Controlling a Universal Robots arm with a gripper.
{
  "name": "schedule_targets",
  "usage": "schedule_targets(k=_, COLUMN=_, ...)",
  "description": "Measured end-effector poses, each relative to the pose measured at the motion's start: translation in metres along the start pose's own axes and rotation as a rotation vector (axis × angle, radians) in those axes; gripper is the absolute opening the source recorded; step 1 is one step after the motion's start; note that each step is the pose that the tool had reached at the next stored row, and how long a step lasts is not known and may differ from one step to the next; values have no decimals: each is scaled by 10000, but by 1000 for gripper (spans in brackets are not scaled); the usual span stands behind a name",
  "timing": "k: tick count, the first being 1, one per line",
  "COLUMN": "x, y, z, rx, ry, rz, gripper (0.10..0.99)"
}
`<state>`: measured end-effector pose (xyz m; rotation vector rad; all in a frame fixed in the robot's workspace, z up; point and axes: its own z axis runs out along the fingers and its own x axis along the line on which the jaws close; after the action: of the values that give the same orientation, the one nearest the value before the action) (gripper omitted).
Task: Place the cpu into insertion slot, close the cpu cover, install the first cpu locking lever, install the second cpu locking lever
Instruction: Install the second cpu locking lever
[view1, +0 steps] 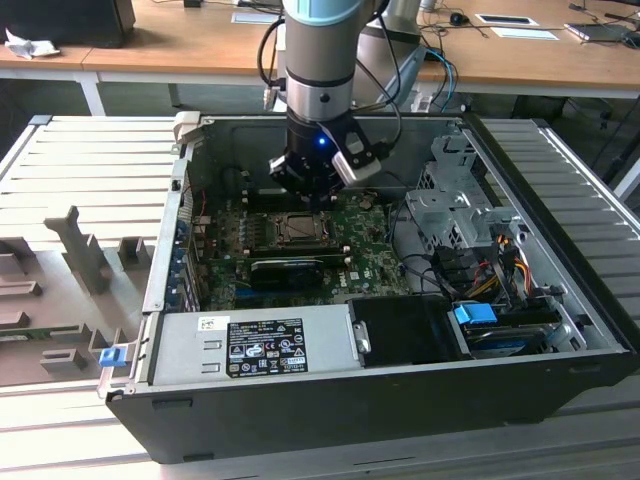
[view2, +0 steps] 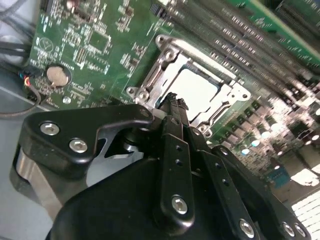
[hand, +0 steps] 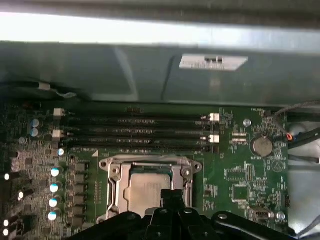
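The cpu (hand: 147, 182) lies flat in the insertion slot (view1: 300, 230), its silver-grey top facing up (view2: 197, 90). The silver cpu cover (hand: 114, 175) is down over it, framing the chip on all sides (view2: 155, 75). My gripper (hand: 172, 197) hangs just above the slot's near edge, with its black fingers together and nothing between them. The tip sits over the cover's rim in the second wrist view (view2: 172, 102). In the exterior view my gripper (view1: 308, 200) is inside the open computer case, right over the slot. I cannot make out the locking levers' positions.
Long memory slots (hand: 135, 132) run beside the slot. A coin battery (hand: 261, 146) sits on the green board. A black card (view1: 285, 270), the power supply (view1: 250, 345), a drive cage (view1: 455, 205) and cables (view1: 490, 260) crowd the case. Grey fixtures (view1: 80, 250) stand outside, on the exterior view's left.
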<state>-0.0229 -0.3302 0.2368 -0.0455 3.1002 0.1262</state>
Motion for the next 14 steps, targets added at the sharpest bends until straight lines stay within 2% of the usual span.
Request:
schedule_targets(k=3, x=3, y=-70, z=-7, rx=-1, ry=-1, rz=0, gripper=106)
schedule_targets(k=4, x=3, y=-97, z=-39, rx=1, ry=1, rz=0, gripper=106)
schedule_targets(k=6, x=2, y=-118, z=-66, rx=-1, ry=0, rz=0, gripper=106)
schedule_targets(k=14, x=4, y=-188, z=-73, rx=-1, ry=0, rz=3, gripper=106)
